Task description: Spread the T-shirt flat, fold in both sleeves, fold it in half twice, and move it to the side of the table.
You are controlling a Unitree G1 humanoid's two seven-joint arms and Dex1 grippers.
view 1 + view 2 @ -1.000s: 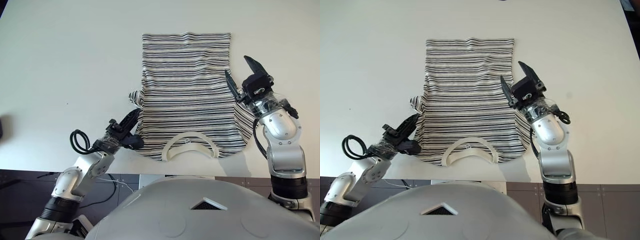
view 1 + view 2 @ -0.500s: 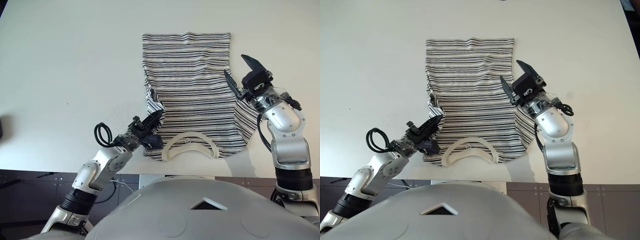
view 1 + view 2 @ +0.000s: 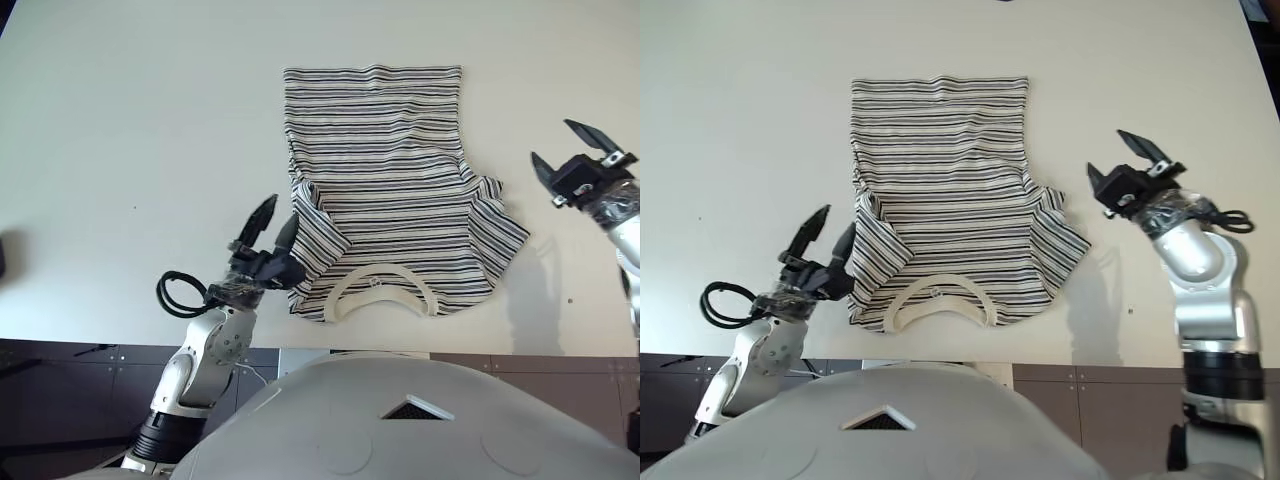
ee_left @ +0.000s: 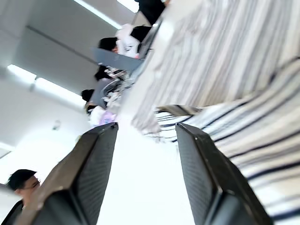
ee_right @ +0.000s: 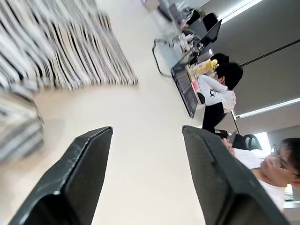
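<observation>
The striped T-shirt (image 3: 375, 150) lies on the white table (image 3: 130, 120), its white collar (image 3: 380, 290) toward me. Its left sleeve (image 3: 322, 228) is folded in over the body. The right sleeve (image 3: 500, 215) sticks out to the side. My left gripper (image 3: 268, 222) is open and holds nothing, just left of the folded sleeve edge. In the left wrist view, the gripper (image 4: 147, 126) frames mostly bare table, the striped cloth (image 4: 243, 84) beyond and to the right. My right gripper (image 3: 572, 155) hangs open and holds nothing, right of the shirt and apart from it. The right wrist view shows its fingers (image 5: 89, 178) over bare table, the shirt (image 5: 56, 51) farther off.
The table's near edge (image 3: 100, 338) runs just in front of the collar. Bare tabletop lies left, right and beyond the shirt. A black cable loop (image 3: 178, 298) hangs from my left wrist.
The left sleeve has been drawn in over the shirt body, and my left gripper has opened and drawn back left. My right gripper has swung right, away from the shirt, and the right sleeve has spread outward.
</observation>
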